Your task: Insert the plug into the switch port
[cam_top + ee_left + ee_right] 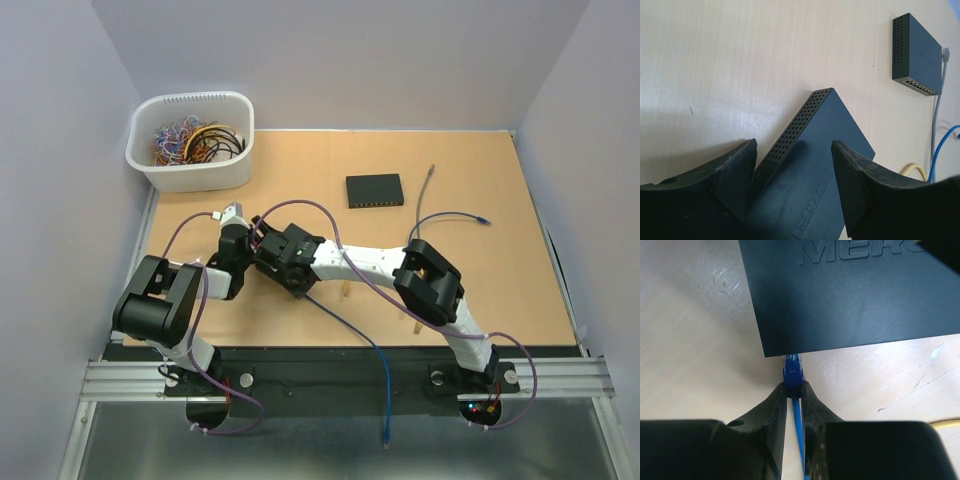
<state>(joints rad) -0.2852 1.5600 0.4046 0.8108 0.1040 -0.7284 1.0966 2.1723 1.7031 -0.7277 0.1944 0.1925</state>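
We see tan table (480,290). Black switch (850,300) lies on it. Left claw (795,150) spread wide astride switch; clamped or not, we cannot tell. Right claw (793,390) pinches blue plug (792,371) by rear; tip meets switch edge.

At my far left, a white tub (192,176) sits at the desk's (500,285) back corner, full of tangled wires (190,140). A spare black switch (375,189) lies farther back, with a grey cable (428,185) and a loose blue cable (452,213) just right of it.

Top camera looks down from behind — both wrist cameras (very close) share the switch (815,165).
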